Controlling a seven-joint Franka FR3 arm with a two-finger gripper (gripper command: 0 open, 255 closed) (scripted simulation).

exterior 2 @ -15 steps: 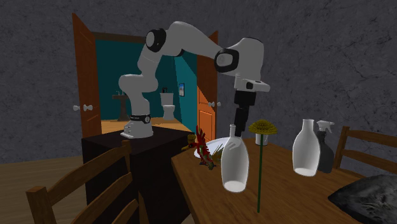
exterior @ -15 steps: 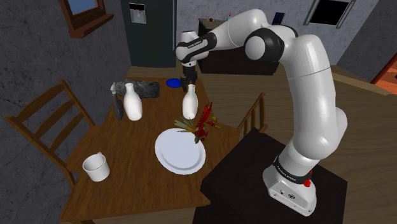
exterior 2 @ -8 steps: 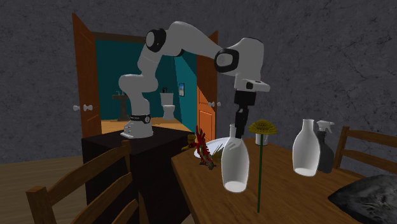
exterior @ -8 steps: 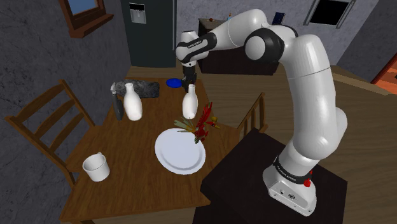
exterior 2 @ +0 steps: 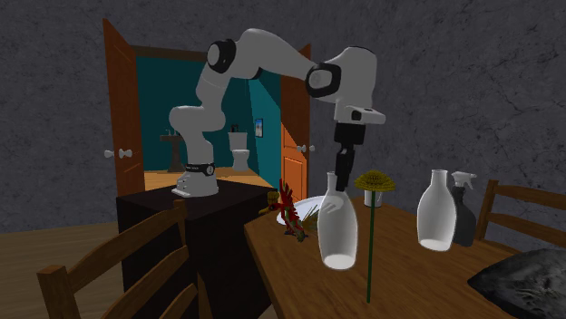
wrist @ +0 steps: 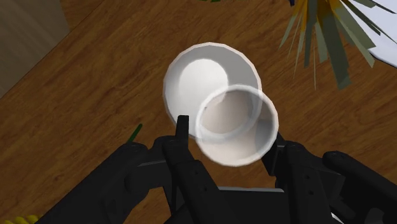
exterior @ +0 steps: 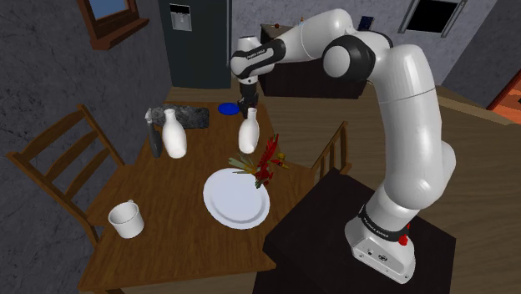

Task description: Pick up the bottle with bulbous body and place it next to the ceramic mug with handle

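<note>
- Wrist view: gripper (wrist: pixel 228 133) jaws pinch the bottle (wrist: pixel 203 79) by its neck.
- Shoulder view: bottle, slightly tilted, at the table's (exterior: pixel 167 196) far end, well apart from the mug (exterior: pixel 125 220).

Bottle (wrist: pixel 219 105) partly hides fingers (wrist: pixel 182 132), seemingly; chair (exterior 2: pixel 118 263) cut off.

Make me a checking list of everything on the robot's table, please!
Surface: wooden table.
Job's things: white bottle tilted, neck in the gripper; white mug standing towards the table's other end.
Clutter: second bottle, spray bottle, plate, yellow flower, red figure.
Grippers: gripper shut on the bottle's neck.
Cables: nothing seen.
Surroundings: wooden chairs, grey walls, open orange door.
</note>
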